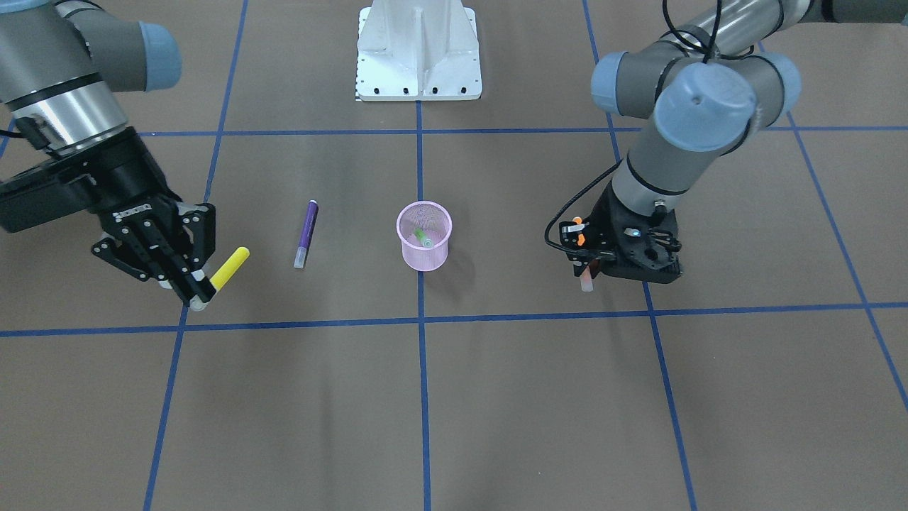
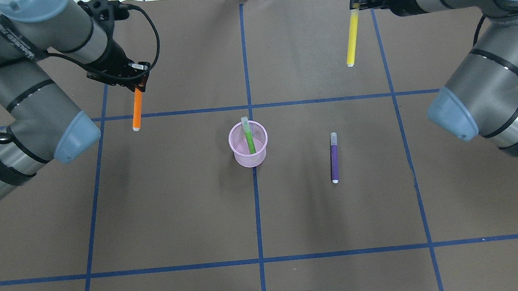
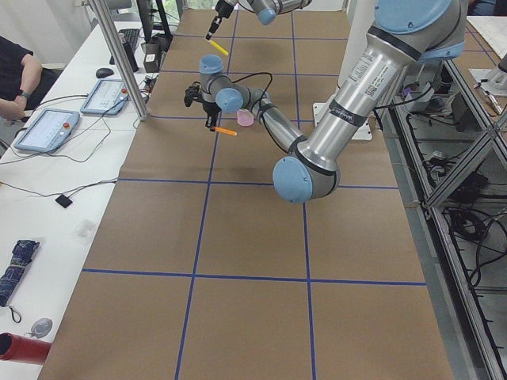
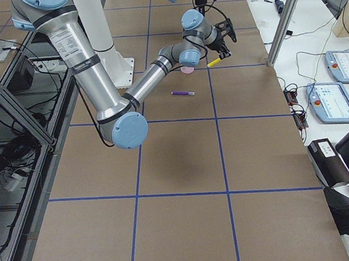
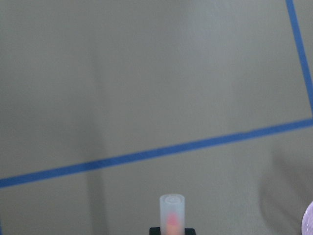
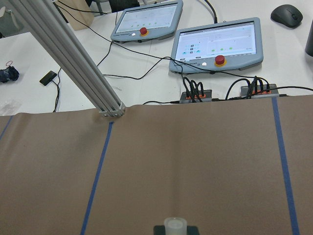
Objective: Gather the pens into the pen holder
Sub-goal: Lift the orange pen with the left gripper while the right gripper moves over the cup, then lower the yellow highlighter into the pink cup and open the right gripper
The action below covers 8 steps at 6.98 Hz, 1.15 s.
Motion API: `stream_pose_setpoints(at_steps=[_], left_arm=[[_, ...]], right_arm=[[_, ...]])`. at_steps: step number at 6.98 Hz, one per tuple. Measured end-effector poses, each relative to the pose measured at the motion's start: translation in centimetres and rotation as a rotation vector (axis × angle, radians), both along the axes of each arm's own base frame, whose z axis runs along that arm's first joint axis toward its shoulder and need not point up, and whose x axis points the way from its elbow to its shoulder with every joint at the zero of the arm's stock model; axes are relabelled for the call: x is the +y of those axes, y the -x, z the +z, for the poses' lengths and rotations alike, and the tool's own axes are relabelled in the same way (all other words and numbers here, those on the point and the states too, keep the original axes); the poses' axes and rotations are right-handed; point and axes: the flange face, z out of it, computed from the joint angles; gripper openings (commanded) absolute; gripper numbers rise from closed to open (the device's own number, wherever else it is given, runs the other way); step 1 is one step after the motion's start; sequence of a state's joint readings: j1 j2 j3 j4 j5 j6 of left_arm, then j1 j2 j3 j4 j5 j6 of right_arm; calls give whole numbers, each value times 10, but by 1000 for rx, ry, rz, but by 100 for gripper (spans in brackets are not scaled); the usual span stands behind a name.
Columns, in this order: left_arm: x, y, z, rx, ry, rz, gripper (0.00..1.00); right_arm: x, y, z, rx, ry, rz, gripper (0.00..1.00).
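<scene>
Pens, seemingly light, stiff, slick: orange pen [image 2: 136, 110] clamped in left gripper [image 2: 138, 86], yellow pen [image 2: 351, 39] in right gripper [image 2: 357, 5], green pen [image 2: 249, 139] inside pen holder [image 2: 231, 141], purple pen [image 2: 333, 157] lying flat to its right. Calls for mid-barrel pinch.

Green pen [image 2: 250, 141] leans inside pink holder [image 2: 250, 161]

orange pen [image 5: 171, 214] blurred; pen holder [image 5: 309, 223] edge-cropped

Left arm [image 2: 34, 97], right arm [image 2: 487, 69]: grey tubes, pale blue joint caps [image 1: 706, 106], black cables [image 2: 156, 32]; left tool [image 2: 139, 83], right tool [image 1: 201, 289] black; white bolted base [image 1: 418, 53].
</scene>
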State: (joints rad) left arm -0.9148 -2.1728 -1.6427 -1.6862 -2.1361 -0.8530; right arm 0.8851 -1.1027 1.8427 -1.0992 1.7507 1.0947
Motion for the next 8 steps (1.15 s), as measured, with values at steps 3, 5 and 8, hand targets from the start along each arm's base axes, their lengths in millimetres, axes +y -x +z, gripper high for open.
stream_pose_setpoints(at_steps=[3,5,8], left_arm=[[-19,42,-2,28,21,-41,0],[-21,45,2,25,26,-44,0],[-23,44,8,21,27,-40,0]], right_arm=[[87,105,-64,43,-32,150,0],[135,156,-85,63,-75,234,0],[148,219,-108,109,-86,320,0]])
